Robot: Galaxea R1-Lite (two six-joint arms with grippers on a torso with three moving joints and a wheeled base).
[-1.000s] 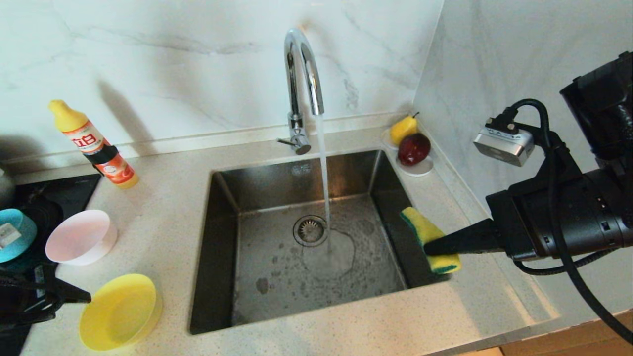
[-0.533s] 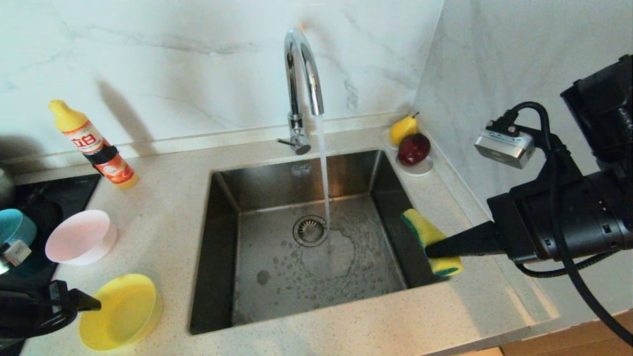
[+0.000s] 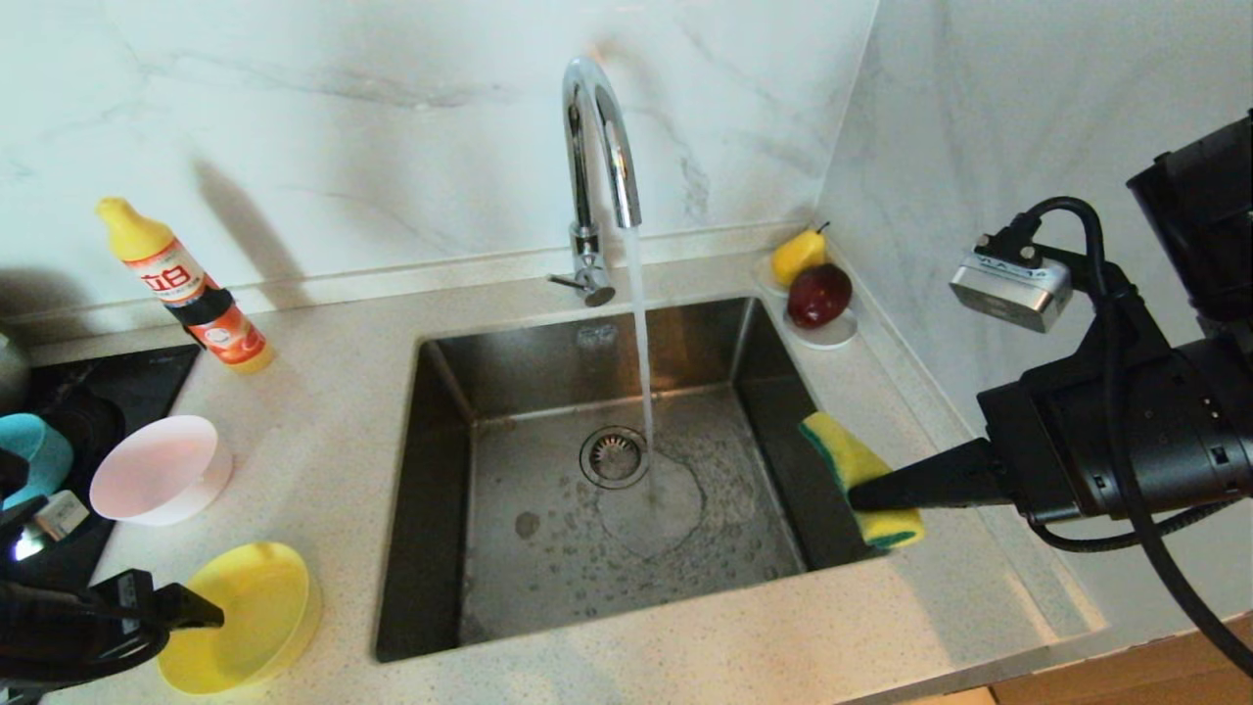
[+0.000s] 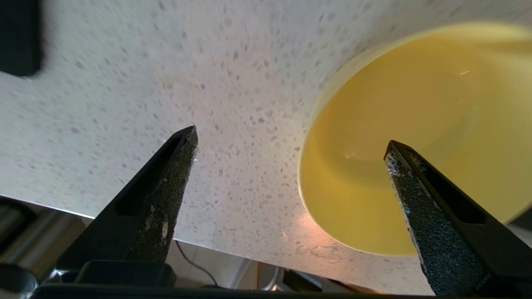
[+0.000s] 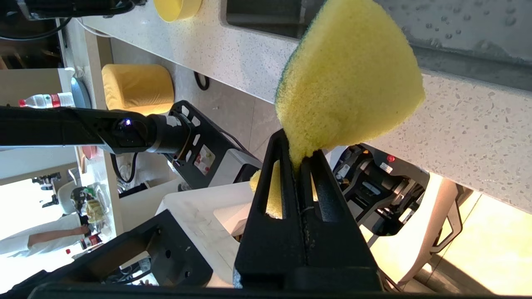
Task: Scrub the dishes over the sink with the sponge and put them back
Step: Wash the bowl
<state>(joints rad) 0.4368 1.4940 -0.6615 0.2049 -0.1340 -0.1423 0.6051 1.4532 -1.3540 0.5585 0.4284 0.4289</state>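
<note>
Steel sink (image 3: 440, 548), tap running. Yellow bowl (image 3: 245, 612) on counter at its left; left gripper (image 4: 291, 141) spread wide astride the near rim, holding nothing. Right gripper (image 3: 861, 490) clamps sponge (image 3: 857, 475) above sink's right edge.

I see a pale speckled bench (image 3: 323, 460) with the sink (image 3: 445, 490) set into it. On my left, the pink bowl (image 3: 160, 469) and yellow bowl (image 3: 245, 615) stand on it near each other, a detergent bottle (image 3: 186, 289) behind them. At the far right corner sits a white saucer (image 3: 827, 336) bearing fruit.
</note>
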